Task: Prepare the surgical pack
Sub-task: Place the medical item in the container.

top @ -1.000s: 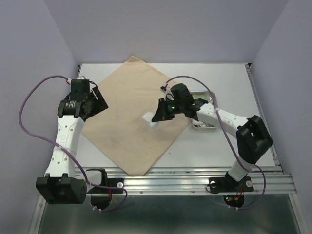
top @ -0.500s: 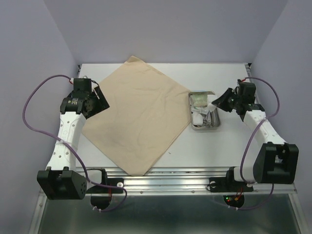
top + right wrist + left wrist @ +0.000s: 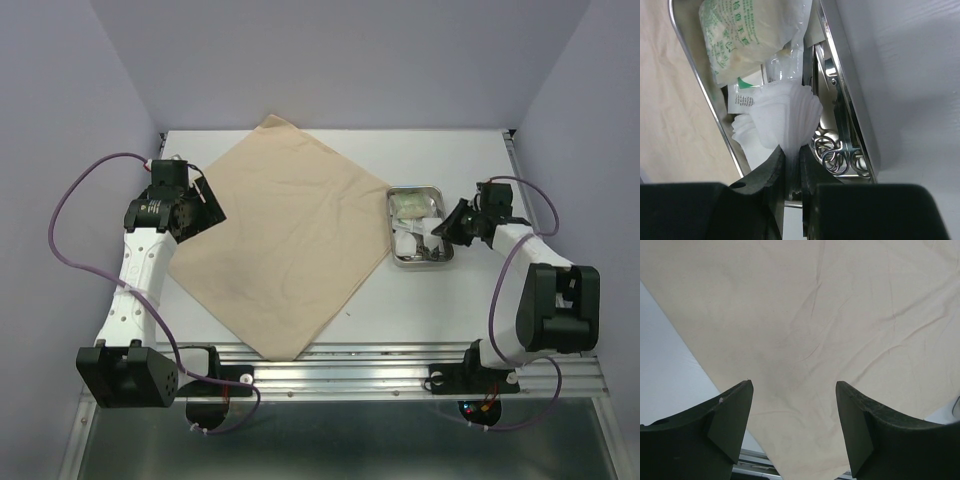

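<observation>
The beige cloth (image 3: 280,240) lay spread flat on the white worktop (image 3: 480,160), turned like a diamond, its nearest corner close to the front edge between the two arm bases. Along the cloth's left side hung the left end effector (image 3: 197,207). In its wrist view the left end effector (image 3: 794,385) stood wide open, the dark fingers (image 3: 730,415) well apart with only lightly creased fabric below them and nothing between.

To the right, the steel tray (image 3: 420,265) sat right up against the cloth's right corner. The right end effector (image 3: 452,222) reached over the tray from its right side. Seen from that wrist, the right end effector (image 3: 791,150) was closed on a white gauze pad (image 3: 785,115) — the pad was pinched at one end and fanned out over the tray's contents. Silver ring-handled instruments (image 3: 832,152) lay along the tray's right wall; which were scissors and which forceps could not be told. Farther in lay a printed packet (image 3: 740,40) with green lettering.

At the back, the cloth's far corner reached the rear edge of the worktop.
</observation>
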{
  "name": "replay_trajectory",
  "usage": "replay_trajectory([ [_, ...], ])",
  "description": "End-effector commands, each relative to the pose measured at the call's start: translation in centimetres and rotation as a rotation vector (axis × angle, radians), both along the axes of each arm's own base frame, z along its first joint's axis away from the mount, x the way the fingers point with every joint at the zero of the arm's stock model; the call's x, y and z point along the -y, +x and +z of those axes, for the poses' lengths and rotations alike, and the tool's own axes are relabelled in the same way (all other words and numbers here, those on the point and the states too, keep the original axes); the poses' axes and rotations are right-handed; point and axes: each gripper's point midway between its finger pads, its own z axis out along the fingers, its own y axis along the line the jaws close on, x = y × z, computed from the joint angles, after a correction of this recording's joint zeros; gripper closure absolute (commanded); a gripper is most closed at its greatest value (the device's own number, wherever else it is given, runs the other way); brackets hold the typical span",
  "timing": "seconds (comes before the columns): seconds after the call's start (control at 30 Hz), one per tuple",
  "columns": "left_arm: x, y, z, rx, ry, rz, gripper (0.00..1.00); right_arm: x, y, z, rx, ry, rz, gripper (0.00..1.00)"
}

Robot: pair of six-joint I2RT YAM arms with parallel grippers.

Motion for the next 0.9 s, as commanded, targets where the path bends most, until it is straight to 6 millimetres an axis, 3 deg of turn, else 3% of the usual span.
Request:
replay_trajectory([
  [0.0, -0.1, 0.4, 0.7, 0.034, 0.006, -0.010, 0.22, -0.1, 0.8, -0.7, 0.023, -0.004, 0.036, 0.96],
  [0.3, -0.1, 0.3, 0.6, 0.033, 0.005, -0.006, 0.22, 0.0, 0.3, -2.2, -0.023, -0.021, 0.055, 0.92],
  [0.37, -0.1, 0.3, 0.6, 0.033, 0.005, -0.006, 0.22, 0.5, 0.4, -2.1, -0.025, -0.046, 0.044, 0.81],
  [0.43, -0.1, 0.3, 0.6, 0.034, 0.005, -0.006, 0.22, 0.6, 0.4, -1.9, -0.022, -0.056, 0.046, 0.63],
  [0.5, -0.1, 0.3, 0.5, 0.033, 0.004, -0.007, 0.22, 0.7, 0.3, -1.7, -0.024, -0.062, 0.046, 0.54],
  [0.7, 0.0, 0.3, 0.3, 0.030, -0.001, -0.011, 0.22, 1.4, 0.3, 0.5, 0.002, -0.109, 0.029, 0.42],
  [0.87, 0.0, 0.4, 0.3, 0.031, 0.000, -0.010, 0.22, 2.7, 0.1, 3.0, 0.032, -0.185, 0.006, 0.41],
])
